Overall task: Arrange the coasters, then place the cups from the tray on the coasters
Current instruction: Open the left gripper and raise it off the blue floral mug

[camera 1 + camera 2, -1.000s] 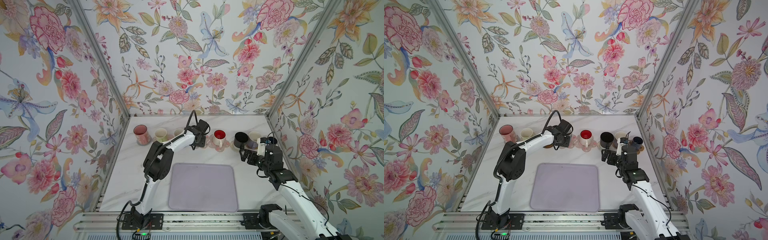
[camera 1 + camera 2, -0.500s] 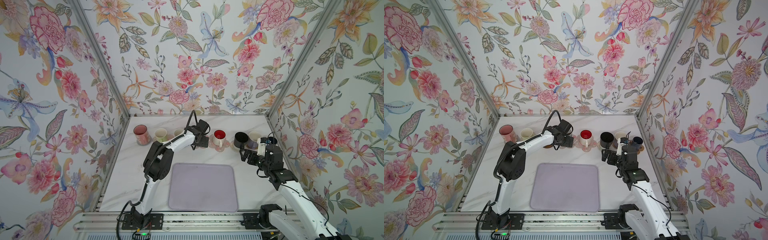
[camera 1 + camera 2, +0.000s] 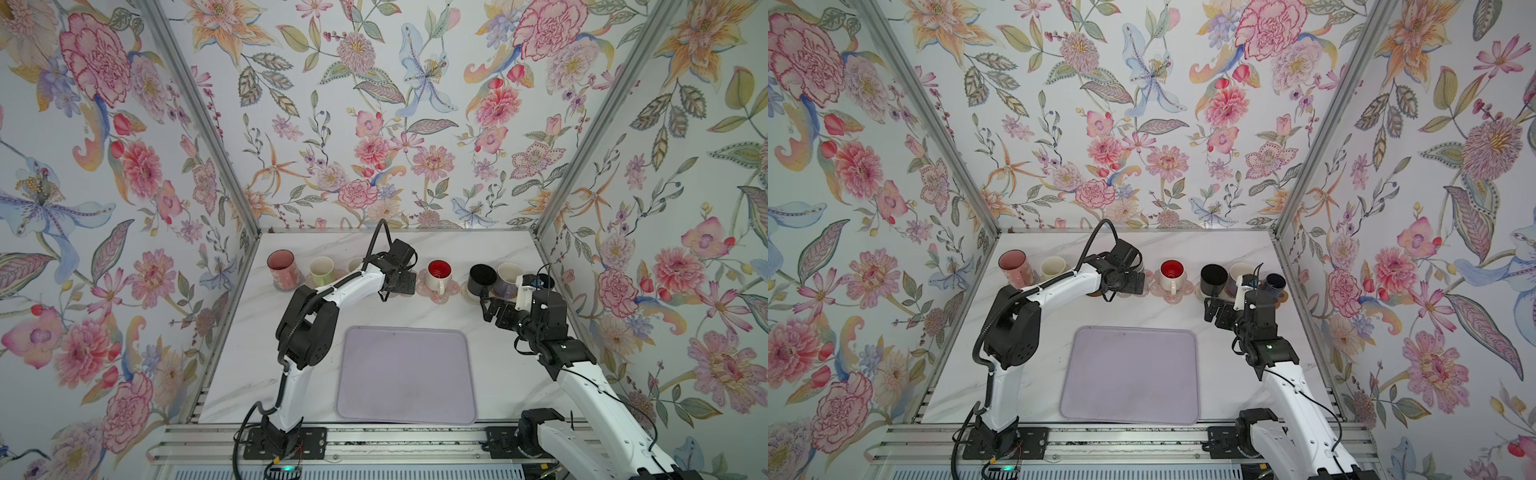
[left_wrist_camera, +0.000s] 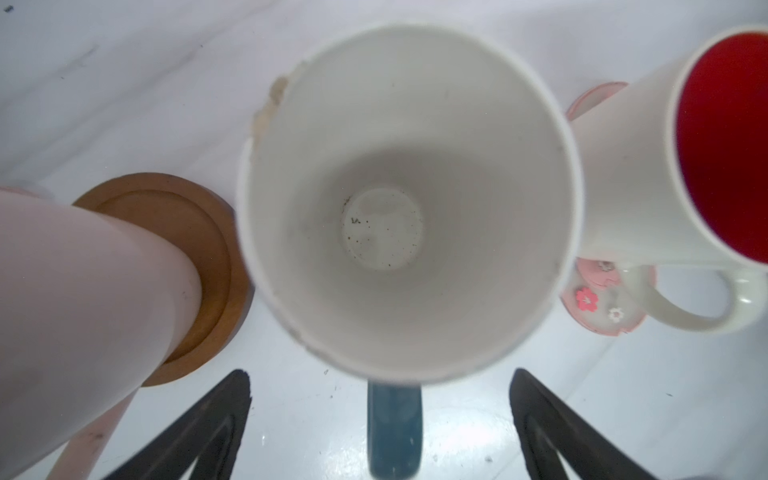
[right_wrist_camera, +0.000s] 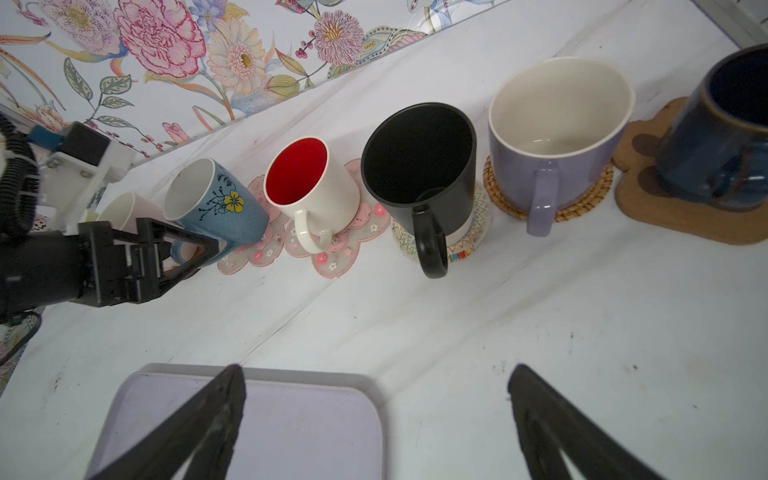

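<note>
The blue mug sits blurred at the rim in the left wrist view, covering nearly all of its coaster; both top views mostly hide it under the left arm. The navy mug and tray run off the right wrist view's edges

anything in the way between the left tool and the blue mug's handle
Nothing visible. The left tool is open and the handle of the blue mug lies in the gap between its fingers, touching neither. The red-lined mug and pale mug stand off to the sides.
</note>
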`<action>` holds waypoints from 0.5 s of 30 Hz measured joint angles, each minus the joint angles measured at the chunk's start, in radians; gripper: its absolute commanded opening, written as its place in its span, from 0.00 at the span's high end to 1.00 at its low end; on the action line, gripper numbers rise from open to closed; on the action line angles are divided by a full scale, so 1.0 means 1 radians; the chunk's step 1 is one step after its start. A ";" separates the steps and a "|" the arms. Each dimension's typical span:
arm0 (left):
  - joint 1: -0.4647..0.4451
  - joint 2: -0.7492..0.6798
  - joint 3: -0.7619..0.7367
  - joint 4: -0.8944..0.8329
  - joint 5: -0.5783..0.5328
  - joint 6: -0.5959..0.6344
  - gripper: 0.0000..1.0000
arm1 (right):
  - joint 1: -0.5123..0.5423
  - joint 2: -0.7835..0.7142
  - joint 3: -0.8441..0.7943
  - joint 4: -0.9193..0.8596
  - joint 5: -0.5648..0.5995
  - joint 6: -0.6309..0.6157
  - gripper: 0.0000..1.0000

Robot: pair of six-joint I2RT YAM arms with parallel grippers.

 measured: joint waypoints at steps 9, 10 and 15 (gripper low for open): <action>-0.066 -0.700 -0.652 0.492 -0.149 0.079 0.01 | -0.008 0.000 0.000 0.000 0.004 0.000 0.01; -0.079 -0.767 -0.725 0.552 -0.175 0.090 0.01 | -0.009 0.000 0.000 0.000 0.005 0.000 0.01; -0.108 -1.107 -1.120 0.741 -0.337 0.126 0.01 | -0.012 0.000 -0.011 0.008 0.060 0.003 0.01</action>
